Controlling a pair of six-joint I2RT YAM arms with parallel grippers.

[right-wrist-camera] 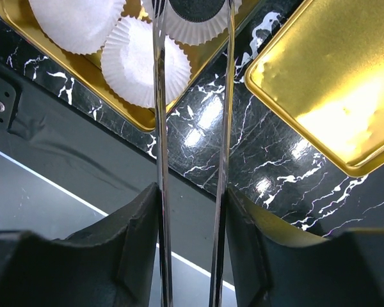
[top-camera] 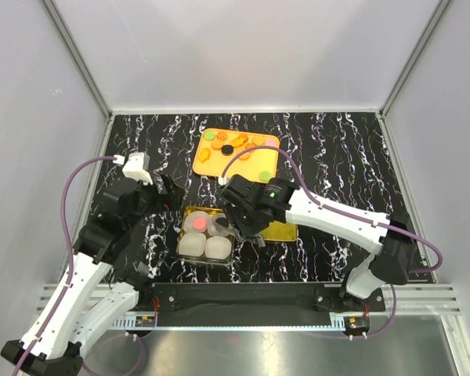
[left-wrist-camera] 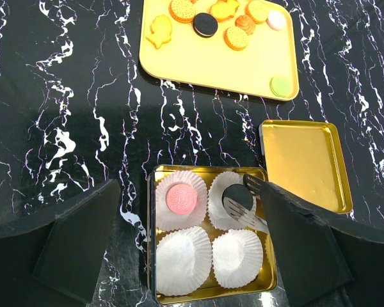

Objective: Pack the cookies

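Several cookies lie on the yellow tray (top-camera: 236,153) at the back: orange ones (left-wrist-camera: 235,38), a black one (left-wrist-camera: 205,25), a pink one (left-wrist-camera: 276,20) and two green ones (left-wrist-camera: 281,86). The gold tin (left-wrist-camera: 208,169) holds paper cups. A pink cookie (left-wrist-camera: 181,198) lies in the back left cup. A black cookie (left-wrist-camera: 238,196) sits in the back right cup, between the tips of metal tongs (left-wrist-camera: 246,214). My right gripper (right-wrist-camera: 191,217) is shut on the tongs (right-wrist-camera: 160,128). My left gripper (left-wrist-camera: 191,192) is open and empty above the table, left of the tin.
The tin's gold lid (left-wrist-camera: 304,163) lies upturned right of the tin, under the right arm (top-camera: 329,210). The two near paper cups (left-wrist-camera: 182,259) are empty. The black marble table (top-camera: 337,157) is walled by white panels on three sides.
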